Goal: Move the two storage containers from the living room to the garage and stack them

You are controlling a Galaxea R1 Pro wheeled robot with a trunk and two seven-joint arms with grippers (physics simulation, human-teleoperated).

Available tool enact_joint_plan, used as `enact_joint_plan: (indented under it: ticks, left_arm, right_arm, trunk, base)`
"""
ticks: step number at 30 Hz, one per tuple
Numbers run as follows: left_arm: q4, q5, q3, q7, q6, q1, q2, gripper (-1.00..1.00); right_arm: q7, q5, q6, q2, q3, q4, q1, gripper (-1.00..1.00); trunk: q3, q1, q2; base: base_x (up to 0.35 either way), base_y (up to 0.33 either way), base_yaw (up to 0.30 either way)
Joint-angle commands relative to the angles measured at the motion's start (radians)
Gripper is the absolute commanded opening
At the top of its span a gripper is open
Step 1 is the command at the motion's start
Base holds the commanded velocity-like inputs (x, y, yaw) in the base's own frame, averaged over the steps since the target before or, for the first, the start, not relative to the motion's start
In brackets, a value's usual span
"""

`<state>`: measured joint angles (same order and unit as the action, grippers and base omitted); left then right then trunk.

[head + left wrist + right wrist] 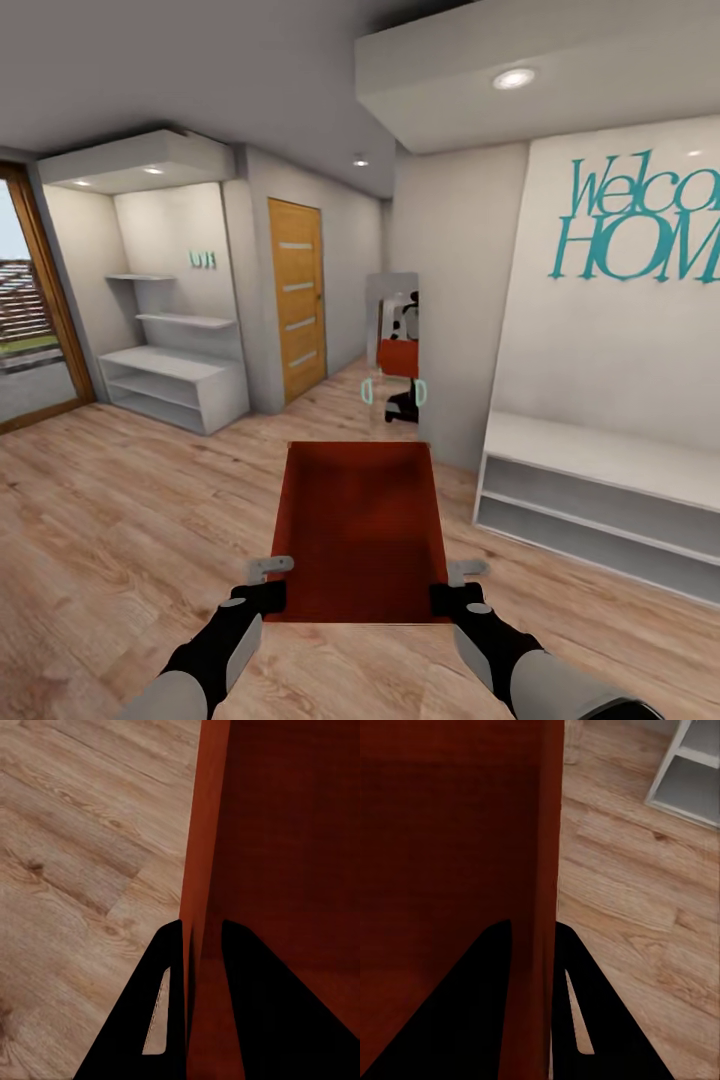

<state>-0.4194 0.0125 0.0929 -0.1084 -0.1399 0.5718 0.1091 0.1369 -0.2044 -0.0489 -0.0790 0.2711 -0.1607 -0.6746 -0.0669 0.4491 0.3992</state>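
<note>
I am holding one red-orange storage container (360,530) level in front of me, above a light wood-plank floor (120,520). My left gripper (268,582) is shut on its left wall near the closest corner, and my right gripper (458,585) is shut on its right wall. In the left wrist view the thin container wall (211,832) runs between the dark fingers of the left gripper (201,926). The right wrist view shows the same on the other side, with the container wall (547,832) pinched in the right gripper (534,926). The bin is lidless and empty.
A white low shelf bench (600,500) lines the right wall under teal "Welcome HOME" lettering. Straight ahead, a tall mirror (392,350) reflects me. A wooden door (297,295) and white shelving (175,385) stand ahead left, and a glass door (30,300) at far left.
</note>
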Motion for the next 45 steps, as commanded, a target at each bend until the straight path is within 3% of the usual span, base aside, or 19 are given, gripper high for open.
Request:
enact_joint_plan:
  ticks: [1,34,45]
  left_arm:
    - [-0.006,0.020,0.011,-0.020,0.000,0.000,-0.018,-1.00]
    - [-0.005,0.020,0.011,-0.020,0.000,0.000,-0.018,-1.00]
    - [-0.005,0.020,0.011,-0.020,0.000,0.000,-0.019,-1.00]
  right_arm:
    - [0.006,-0.017,-0.005,0.001,-0.010,0.004,0.000,-1.00]
    - [0.006,-0.017,-0.005,0.001,-0.010,0.004,0.000,-1.00]
    - [0.006,-0.017,-0.006,0.002,-0.010,0.004,0.000,-1.00]
  trunk:
    - [0.000,0.001,0.001]
    - [0.000,0.001,0.001]
    - [0.000,0.001,0.001]
  base:
    - [0.322,0.000,0.236]
    - [0.322,0.000,0.270]
    - [0.322,0.000,0.041]
